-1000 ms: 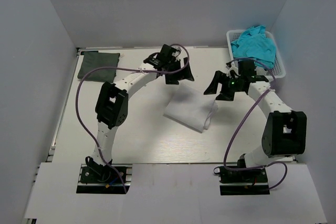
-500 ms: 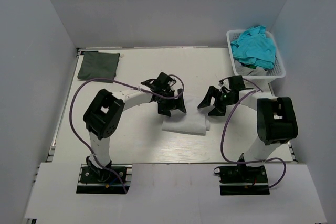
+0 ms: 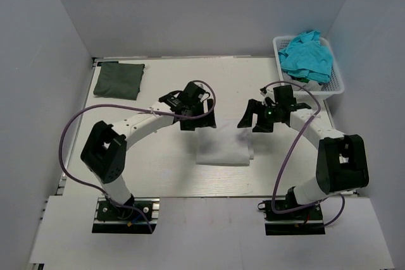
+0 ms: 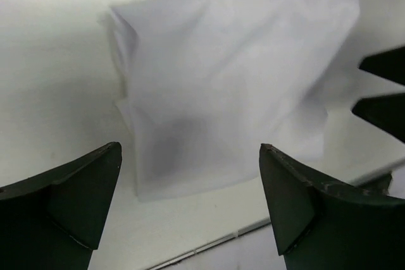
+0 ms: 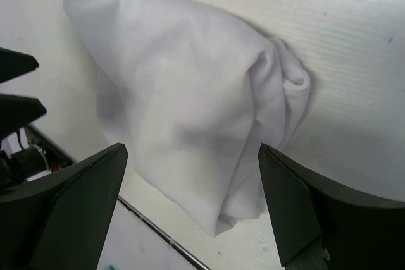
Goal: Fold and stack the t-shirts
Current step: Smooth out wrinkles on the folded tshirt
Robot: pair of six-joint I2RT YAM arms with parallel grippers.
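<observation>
A folded white t-shirt (image 3: 223, 148) lies on the table's middle; it also shows in the left wrist view (image 4: 228, 86) and the right wrist view (image 5: 183, 105). My left gripper (image 3: 196, 118) is open and empty, above the shirt's far left edge. My right gripper (image 3: 255, 120) is open and empty, above the shirt's far right corner. A folded dark grey-green t-shirt (image 3: 118, 79) lies at the far left. Bright teal t-shirts (image 3: 306, 57) are heaped in the basket at the far right.
The white lattice basket (image 3: 336, 79) stands at the far right corner. Grey walls enclose the table on the left, back and right. The table's near edge (image 3: 209, 196) runs just beyond the arm bases.
Both grippers have let go of the white shirt after folding it and now hover just above it. The shirt has been turned straight.
</observation>
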